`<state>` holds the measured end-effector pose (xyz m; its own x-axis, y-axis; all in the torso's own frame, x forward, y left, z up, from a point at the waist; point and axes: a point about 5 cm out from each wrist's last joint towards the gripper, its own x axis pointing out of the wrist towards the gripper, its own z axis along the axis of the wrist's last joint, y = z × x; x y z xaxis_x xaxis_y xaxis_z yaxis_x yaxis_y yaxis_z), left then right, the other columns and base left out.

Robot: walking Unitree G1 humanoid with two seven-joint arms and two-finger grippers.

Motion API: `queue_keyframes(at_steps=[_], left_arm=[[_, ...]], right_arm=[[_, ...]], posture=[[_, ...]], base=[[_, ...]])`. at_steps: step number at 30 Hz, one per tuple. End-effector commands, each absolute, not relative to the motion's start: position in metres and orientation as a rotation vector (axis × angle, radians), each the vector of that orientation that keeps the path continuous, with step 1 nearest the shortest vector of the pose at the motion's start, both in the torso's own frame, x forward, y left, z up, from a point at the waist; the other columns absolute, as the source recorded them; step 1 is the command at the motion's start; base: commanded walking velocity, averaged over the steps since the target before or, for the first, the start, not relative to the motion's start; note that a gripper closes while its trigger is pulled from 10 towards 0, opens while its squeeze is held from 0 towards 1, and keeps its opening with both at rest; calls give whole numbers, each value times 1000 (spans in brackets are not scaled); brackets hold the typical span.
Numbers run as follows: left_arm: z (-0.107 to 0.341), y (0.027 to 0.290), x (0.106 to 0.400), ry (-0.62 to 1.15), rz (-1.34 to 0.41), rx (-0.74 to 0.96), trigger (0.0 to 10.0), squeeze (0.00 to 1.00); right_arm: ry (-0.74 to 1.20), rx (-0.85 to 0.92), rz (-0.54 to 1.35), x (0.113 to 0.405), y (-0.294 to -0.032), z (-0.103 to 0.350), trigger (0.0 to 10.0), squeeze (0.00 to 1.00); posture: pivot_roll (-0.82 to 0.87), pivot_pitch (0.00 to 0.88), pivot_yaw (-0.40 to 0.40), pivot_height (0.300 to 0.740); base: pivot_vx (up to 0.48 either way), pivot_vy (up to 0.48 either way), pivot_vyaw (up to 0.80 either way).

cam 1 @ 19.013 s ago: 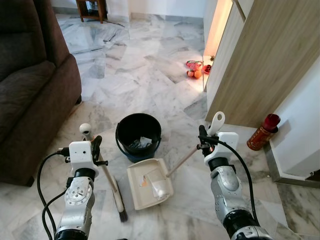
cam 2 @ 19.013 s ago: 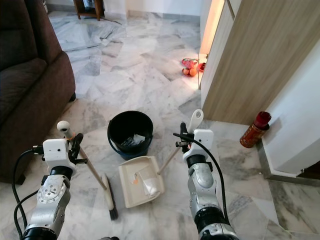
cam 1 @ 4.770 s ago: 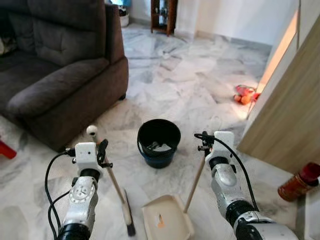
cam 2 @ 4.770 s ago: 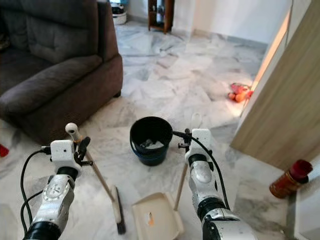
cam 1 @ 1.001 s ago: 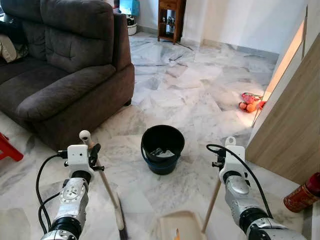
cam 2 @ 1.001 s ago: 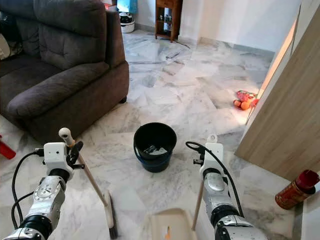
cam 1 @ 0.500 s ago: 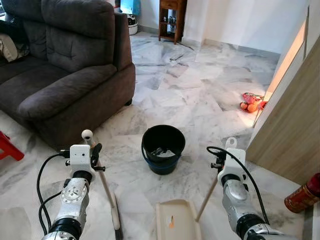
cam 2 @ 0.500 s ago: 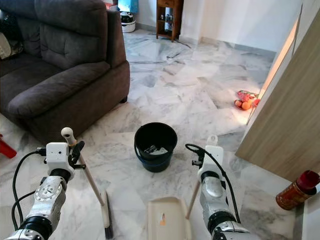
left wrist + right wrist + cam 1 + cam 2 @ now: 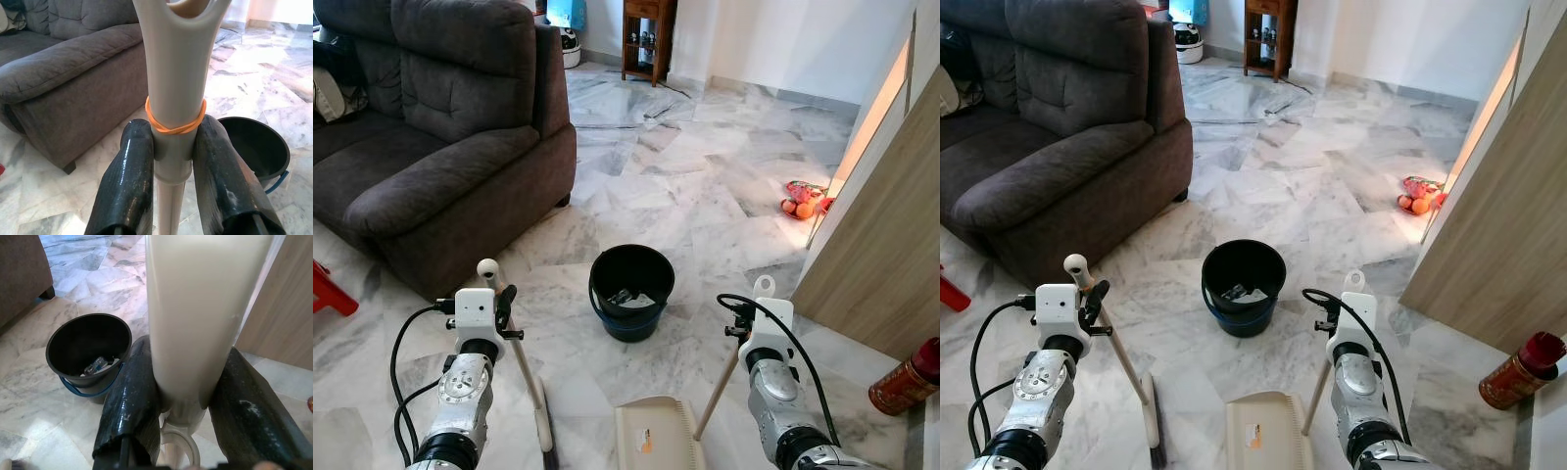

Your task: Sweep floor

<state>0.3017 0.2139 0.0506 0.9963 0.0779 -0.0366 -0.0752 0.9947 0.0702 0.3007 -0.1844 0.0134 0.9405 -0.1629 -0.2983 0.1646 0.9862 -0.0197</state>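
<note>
We gripped the cream-handled broom [image 9: 524,377] near its top in our left pincer [image 9: 172,161], its bristle head resting on the white marble floor [image 9: 695,186]. Our right pincer [image 9: 188,396] clamped the pale plastic handle of the cream plastic dustpan [image 9: 658,439], which lay on the floor just before the round black bucket [image 9: 631,291] and near the dark grey fabric sofa [image 9: 431,127].

Black bucket [image 9: 631,291] ahead between sofa [image 9: 431,147] and wooden panel [image 9: 891,235].
</note>
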Motion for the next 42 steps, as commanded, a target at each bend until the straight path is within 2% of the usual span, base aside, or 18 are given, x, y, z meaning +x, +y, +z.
queue_keyframes(at_steps=[1,14,42], left_arm=[[58,212,305,3,66,92,10000,0],[57,209,305,5,48,112,10000,0],[61,211,309,0,45,119,10000,0]], right_arm=[[260,16,-174,305,-186,20,10000,0],[252,29,-156,304,-184,20,10000,0],[255,1,-163,306,-188,22,10000,0]], posture=[[128,0,-15,740],[122,0,-7,740],[116,0,-2,740]], base=[[0,0,0],[0,0,0],[0,0,-800]])
